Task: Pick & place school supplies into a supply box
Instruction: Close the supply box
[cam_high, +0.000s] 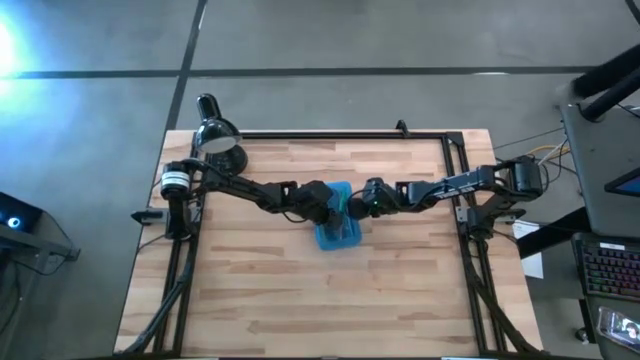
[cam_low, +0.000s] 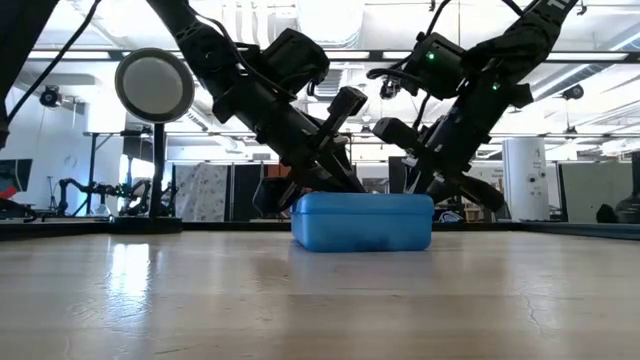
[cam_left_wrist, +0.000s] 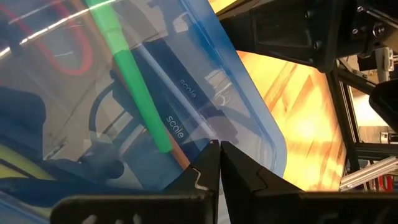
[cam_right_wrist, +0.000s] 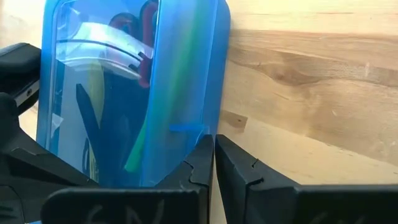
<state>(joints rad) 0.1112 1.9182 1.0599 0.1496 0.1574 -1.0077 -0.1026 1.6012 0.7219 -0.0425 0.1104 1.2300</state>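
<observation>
The blue translucent supply box (cam_low: 362, 222) lies closed and flat on the table's middle (cam_high: 338, 232). Through its lid I see a green pen (cam_left_wrist: 140, 93), red scissors handles (cam_right_wrist: 144, 25) and dark pens. My left gripper (cam_left_wrist: 219, 149) comes slanting down from the table's left, shut, with its tips at the lid. My right gripper (cam_right_wrist: 212, 142) comes slanting down from the right, shut, at the box's long edge beside a small blue tab (cam_right_wrist: 186, 129). In the high view both grippers meet over the box's far end (cam_high: 345, 200). My left gripper's shut fingertips (cam_left_wrist: 208, 163) are set against the box's clear lid (cam_left_wrist: 239, 134) near its rounded corner, slanting down from the table's left. The box lies flat on the table. My right gripper's shut fingertips (cam_right_wrist: 202, 155) meet the lid's long edge (cam_right_wrist: 214, 118) by the tab, slanting down from the right.
A black desk lamp (cam_high: 215, 138) stands at the table's far left corner and shows as a round head in the low view (cam_low: 153, 86). A black frame rail (cam_high: 340, 134) runs along the far edge. Bare wood (cam_high: 330, 300) lies near of the box.
</observation>
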